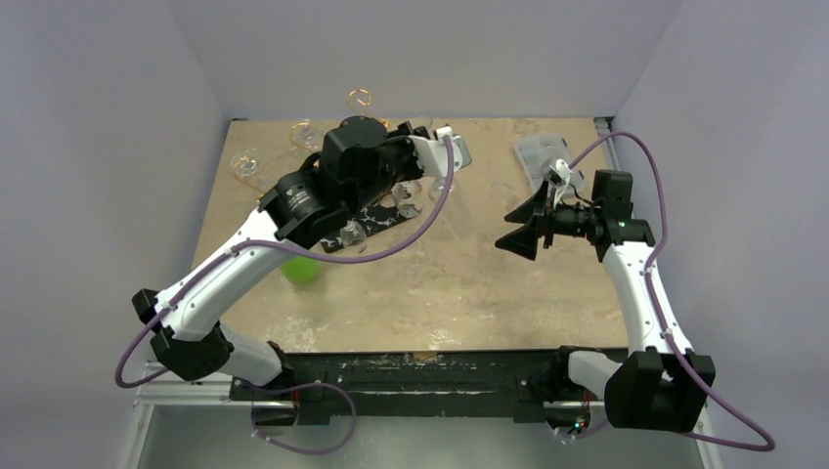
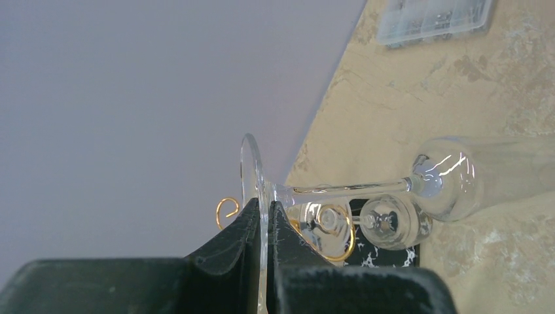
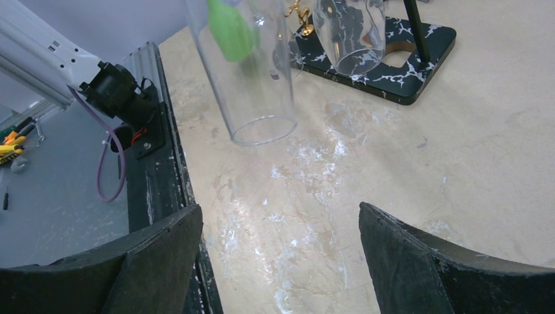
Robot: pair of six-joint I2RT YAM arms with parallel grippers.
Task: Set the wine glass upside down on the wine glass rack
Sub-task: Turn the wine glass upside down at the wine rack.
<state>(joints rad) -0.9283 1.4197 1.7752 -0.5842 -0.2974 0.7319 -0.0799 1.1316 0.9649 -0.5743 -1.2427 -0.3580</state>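
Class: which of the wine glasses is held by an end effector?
The wine glass whose foot the left end effector pinches; the others sit ungripped at the gold rack.

One gold wire rack [image 3: 302,16], one black veined board [image 3: 393,72], one green ball [image 1: 301,270], one clear plastic box [image 1: 538,154]. At least two clear wine glasses [image 2: 445,180].

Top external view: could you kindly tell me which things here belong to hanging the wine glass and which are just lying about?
Job in hand: clear stemmed wine glass, its foot clamped in the shut left gripper; thin gold wire rack with scroll loops.
Lying about: green ball; clear plastic box; black white-veined board; open, empty right gripper.
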